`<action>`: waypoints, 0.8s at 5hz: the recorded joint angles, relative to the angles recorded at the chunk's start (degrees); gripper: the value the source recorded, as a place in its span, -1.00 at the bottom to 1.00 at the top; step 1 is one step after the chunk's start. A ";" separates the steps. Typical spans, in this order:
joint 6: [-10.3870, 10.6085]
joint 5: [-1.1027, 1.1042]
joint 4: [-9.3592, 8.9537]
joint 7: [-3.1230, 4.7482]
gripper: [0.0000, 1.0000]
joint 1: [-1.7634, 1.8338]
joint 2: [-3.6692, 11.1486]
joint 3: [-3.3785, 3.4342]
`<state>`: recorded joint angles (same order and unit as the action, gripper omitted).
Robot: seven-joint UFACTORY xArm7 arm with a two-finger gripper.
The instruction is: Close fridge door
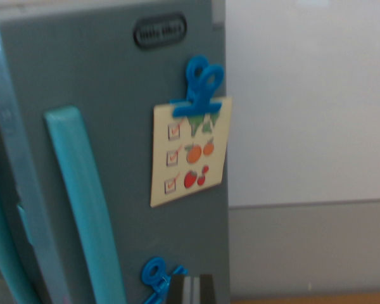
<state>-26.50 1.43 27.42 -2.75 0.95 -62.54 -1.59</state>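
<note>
From the wrist camera I see the grey toy fridge door [107, 82] filling the wrist view's left and middle, slightly tilted. A teal handle [85, 202] runs down its face. Near the door's right edge, a blue clip [201, 85] holds a cream checklist card [189, 152] with pictures of fruit. An oval logo plate [159, 30] sits near the top edge. A second blue clip [156, 278] is at the bottom, beside a dark part of my gripper [190, 289]; whether its fingers are spread or together I cannot tell.
</note>
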 joint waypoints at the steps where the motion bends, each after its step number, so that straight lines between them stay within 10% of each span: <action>1: 0.00 0.00 0.00 0.00 1.00 0.00 0.00 0.00; 2: 0.00 0.00 3.20 0.00 1.00 0.00 5.88 0.15; 3: 0.00 0.00 3.20 0.00 1.00 0.00 5.88 0.15; 4: 0.00 0.00 6.04 0.00 1.00 0.02 12.30 1.26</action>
<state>-26.49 1.43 33.46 -2.75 0.97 -50.24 -0.33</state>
